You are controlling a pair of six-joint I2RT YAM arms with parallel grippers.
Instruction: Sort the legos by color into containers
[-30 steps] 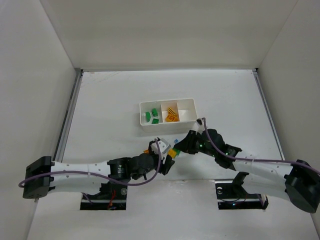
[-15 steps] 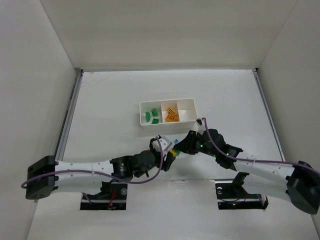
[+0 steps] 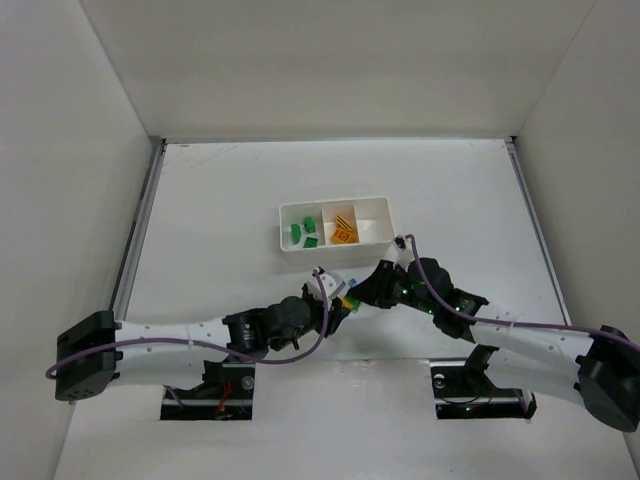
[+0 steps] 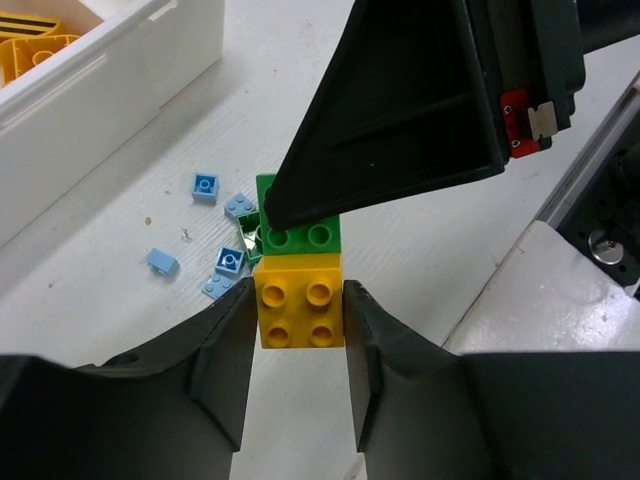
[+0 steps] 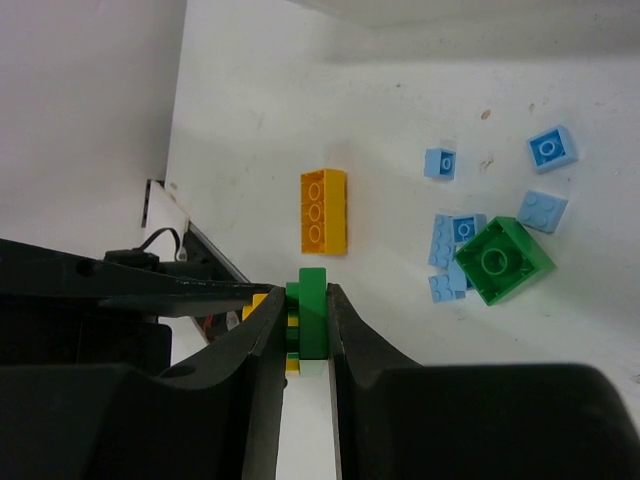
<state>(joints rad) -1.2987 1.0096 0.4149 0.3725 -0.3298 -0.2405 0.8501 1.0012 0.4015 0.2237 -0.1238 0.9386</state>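
- Now my left fingers pinch the yellow brick from both sides.
- My right fingers are closed tight on the green brick, which is stuck to the yellow one.
- Both bricks are near the white tray, by little blue bricks lying on the tabletop.

The top view looks steeply down over the whole desk from high behind its near edge. Both wrist views sit close, sharing mid-frame the joined yellow-and-green bricks and scattered blue bricks.
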